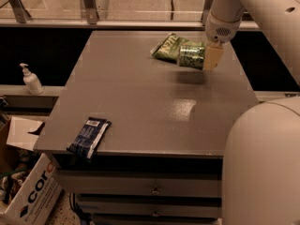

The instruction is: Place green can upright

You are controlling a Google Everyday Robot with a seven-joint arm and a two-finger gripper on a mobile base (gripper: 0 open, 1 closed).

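1. Camera view looks down on a grey table (140, 102) from in front, with the robot's white arm (262, 13) reaching in from the upper right.
2. The gripper (207, 60) hangs over the far right part of the table, pointing downward from the arm's wrist.
3. It is closed around the green can (190, 56). One pale finger (213, 57) shows across the can's right end, and the other is hidden behind the can.
4. The green can lies on its side in that grasp, its long axis roughly level. A dark shadow on the table beneath it shows that it is raised off the surface (not resting on it).
5. Just beside the can on the left, and partly behind it, a crinkled green snack bag (165, 47) lies flat on the table; whether the two touch cannot be told.
6. A dark blue snack packet (89, 137) lies at the near left corner, well apart from the can, with one end overhanging the front edge.
7. Under the tabletop are drawer fronts (140, 186) with small knobs.
8. To the left of the table a white pump bottle (31, 79) stands on a ledge, and a cardboard box (28, 198) with dark lettering sits lower down near the floor.
9. The robot's rounded white body (262, 168) fills the lower right.
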